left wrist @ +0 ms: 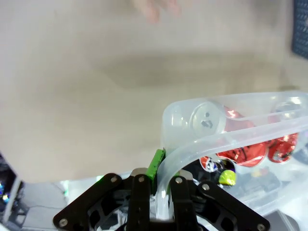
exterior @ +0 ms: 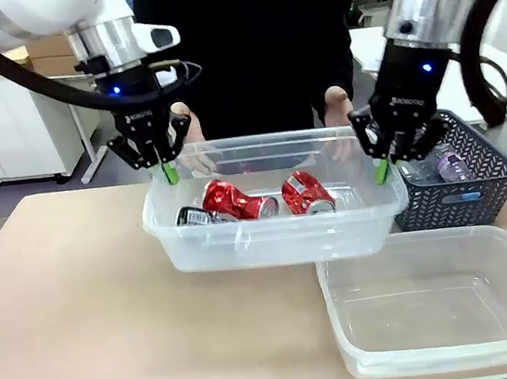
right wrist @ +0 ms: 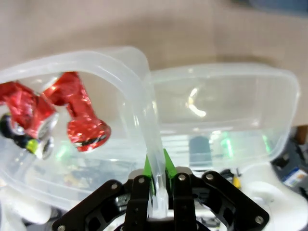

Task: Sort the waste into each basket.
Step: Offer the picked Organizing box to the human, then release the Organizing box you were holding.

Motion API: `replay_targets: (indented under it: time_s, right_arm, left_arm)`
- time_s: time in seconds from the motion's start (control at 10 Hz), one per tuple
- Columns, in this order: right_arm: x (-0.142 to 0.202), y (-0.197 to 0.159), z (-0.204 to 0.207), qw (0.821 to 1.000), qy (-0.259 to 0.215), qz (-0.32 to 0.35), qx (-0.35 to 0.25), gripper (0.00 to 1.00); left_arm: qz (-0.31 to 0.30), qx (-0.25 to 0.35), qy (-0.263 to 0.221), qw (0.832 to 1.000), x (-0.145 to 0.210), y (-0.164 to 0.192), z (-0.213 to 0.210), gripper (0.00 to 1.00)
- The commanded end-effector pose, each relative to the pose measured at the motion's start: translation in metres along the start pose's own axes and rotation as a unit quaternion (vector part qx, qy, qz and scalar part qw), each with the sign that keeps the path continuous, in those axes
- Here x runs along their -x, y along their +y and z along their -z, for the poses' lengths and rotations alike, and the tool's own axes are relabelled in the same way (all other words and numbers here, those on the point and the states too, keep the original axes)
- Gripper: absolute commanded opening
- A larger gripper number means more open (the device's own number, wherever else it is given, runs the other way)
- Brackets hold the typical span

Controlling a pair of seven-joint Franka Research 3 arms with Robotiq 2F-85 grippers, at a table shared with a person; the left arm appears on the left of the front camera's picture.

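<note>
Pinching tub's [exterior: 242,242] left rim with left gripper [exterior: 169,170] [left wrist: 161,168], jaws clamped on the plastic. Pinching its right rim likewise with right gripper [exterior: 383,169] [right wrist: 158,166]. Inside, at bench's [exterior: 81,296] far middle: two red cans [exterior: 236,201] and a dark can [exterior: 192,217]. At near right corner: empty tub [exterior: 438,310]. At far right edge: basket [exterior: 478,190] with bottles [exterior: 451,163]. Just behind tub: a person's hands [exterior: 339,108].

Lighting and picture quality, three views: bright, even indoor light.
Front view sharp; a soft shadow lies on the table [exterior: 111,311] under the tub of cans [exterior: 270,241], with small white glints on the red cans [exterior: 236,201] inside it. Left wrist view: the table beyond that tub's rim is blurred and pale. Right wrist view: glare streaks on the empty tub [right wrist: 231,110] beside it; edges bowed by the wide lens.
</note>
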State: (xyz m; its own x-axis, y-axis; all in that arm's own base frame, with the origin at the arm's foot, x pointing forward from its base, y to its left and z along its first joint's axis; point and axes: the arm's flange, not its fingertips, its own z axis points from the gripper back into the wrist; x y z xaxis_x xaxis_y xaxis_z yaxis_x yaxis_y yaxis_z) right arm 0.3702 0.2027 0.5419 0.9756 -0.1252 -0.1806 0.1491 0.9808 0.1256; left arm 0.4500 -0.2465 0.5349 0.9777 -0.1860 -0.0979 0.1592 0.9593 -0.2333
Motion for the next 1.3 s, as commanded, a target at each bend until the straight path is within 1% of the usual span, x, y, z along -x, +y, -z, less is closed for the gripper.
replay_targets:
  time_s: [0.0,0.1,0.2,0.3,0.4,0.5,0.6,1.2]
  right_arm:
    - [-0.066,0.016,-0.03,0.999,0.025,-0.022,0.031,0.07]
    - [-0.091,0.02,-0.032,0.998,0.034,-0.019,0.039,0.07]
    - [-0.116,0.022,-0.029,0.998,0.03,-0.035,0.044,0.07]
    - [-0.135,0.023,-0.024,0.998,0.035,-0.038,0.038,0.07]
    - [-0.146,0.024,-0.014,0.997,0.055,-0.041,0.037,0.07]
    - [-0.152,0.023,-0.002,0.997,0.063,-0.03,0.043,0.07]
    - [-0.141,0.021,-0.013,0.999,0.031,-0.022,0.024,0.07]
    - [-0.141,0.021,-0.013,0.999,0.031,-0.022,0.024,0.07]
  left_arm:
    - [-0.005,0.003,-0.022,1.0,-0.059,0.003,-0.03,0.06]
    - [-0.012,0.008,-0.033,0.999,-0.076,0.006,-0.034,0.06]
    - [-0.02,0.013,-0.036,0.999,-0.087,0.007,-0.033,0.06]
    - [-0.025,0.023,-0.036,0.999,-0.095,0.01,-0.029,0.06]
    - [-0.037,0.042,-0.044,0.997,-0.1,0.016,-0.026,0.06]
    - [-0.044,0.054,-0.043,0.997,-0.1,0.02,-0.024,0.06]
    - [-0.017,0.012,-0.025,0.999,-0.1,0.022,-0.015,0.06]
    - [-0.017,0.012,-0.025,0.999,-0.1,0.022,-0.015,0.06]
